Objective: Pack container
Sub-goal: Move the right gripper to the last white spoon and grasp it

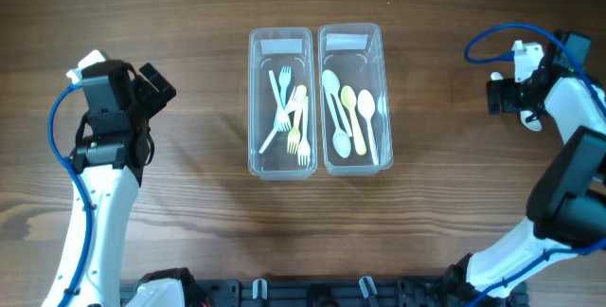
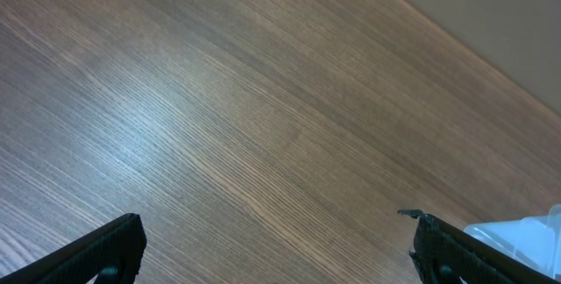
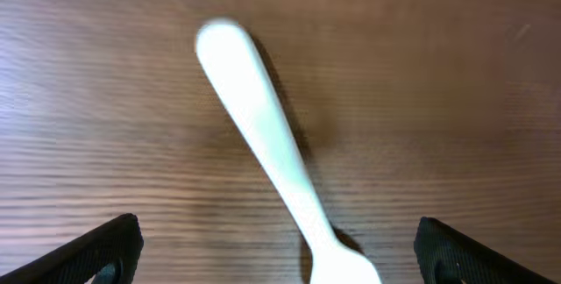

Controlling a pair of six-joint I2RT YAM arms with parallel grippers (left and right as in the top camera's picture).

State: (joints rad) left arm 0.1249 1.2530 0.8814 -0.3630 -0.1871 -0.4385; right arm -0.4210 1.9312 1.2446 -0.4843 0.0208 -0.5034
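White utensil (image 3: 263,135) on table (image 3: 456,82) between wide-apart right jaws, untouched, left jaws wide apart, empty

robot lab, with two cabled arms (image 1: 95,222) at a wooden table (image 1: 189,203)

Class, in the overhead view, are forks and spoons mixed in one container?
No: the forks fill the left container, the spoons the right container.

overhead: straight down, whole table (image 1: 189,241)
left wrist: near, slanting to a table edge
right wrist: nearer — straight down
shared: container (image 2: 536,231) corner — left wrist, overhead
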